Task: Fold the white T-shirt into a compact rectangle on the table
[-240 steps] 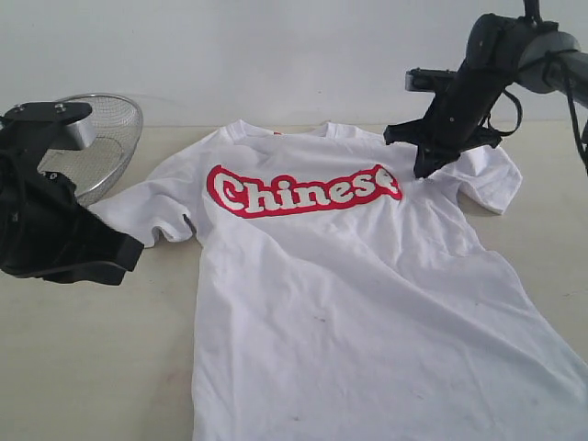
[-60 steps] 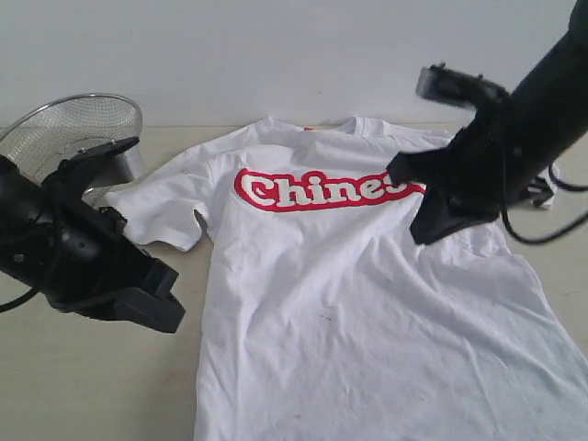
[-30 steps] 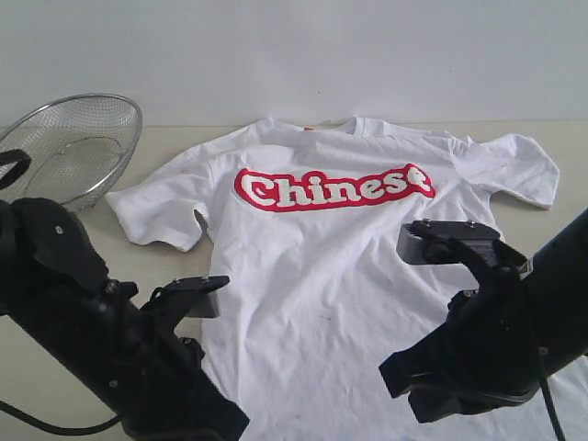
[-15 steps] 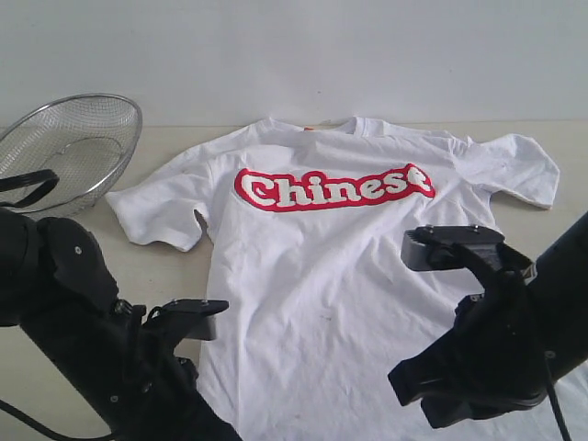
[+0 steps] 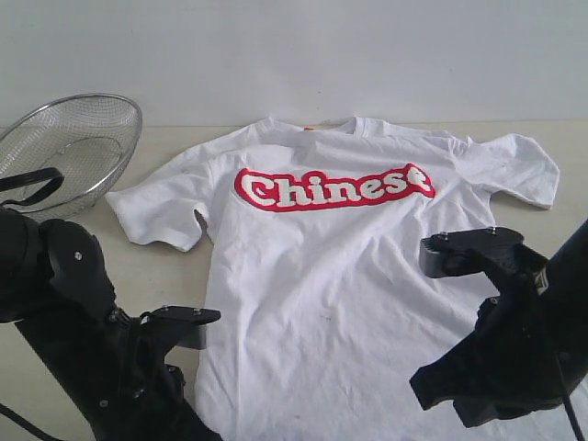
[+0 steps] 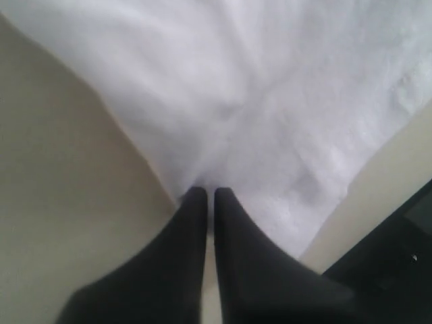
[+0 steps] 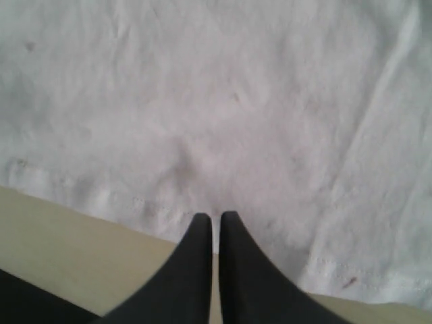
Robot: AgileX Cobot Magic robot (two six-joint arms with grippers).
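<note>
- White T-shirt [image 5: 349, 276] lies flat, front up, on the table [image 5: 156, 266]. It fills the centre of the exterior frame and runs down to the lower right edge.
- Collar sits at upper centre, with a small orange neck tag [image 5: 310, 128] showing in it.
- Red-outlined "Chinese" lettering [image 5: 333, 188] runs across the chest, readable and upright in the frame.
- Both sleeves are spread out: one sleeve [image 5: 156, 216] at middle left, the other sleeve [image 5: 514, 170] at upper right.
- Wire-mesh basket [image 5: 73, 147] stands tilted at upper left, apart from the shirt.
- Left arm [image 5: 83, 349] occupies the lower left corner, beside the shirt's side edge. Right arm [image 5: 524, 349] occupies the lower right, over the lower part of the shirt.
- Left gripper [image 6: 210, 192]: the jaws are closed together, tips at the shirt's edge where cloth meets table. The fabric creases toward the tips.
- Right gripper [image 7: 215, 216]: the jaws are closed together, tips at the stitched hem, with bare table just beside it.
- For both, it is not clear whether any cloth is pinched between the tips.
</note>
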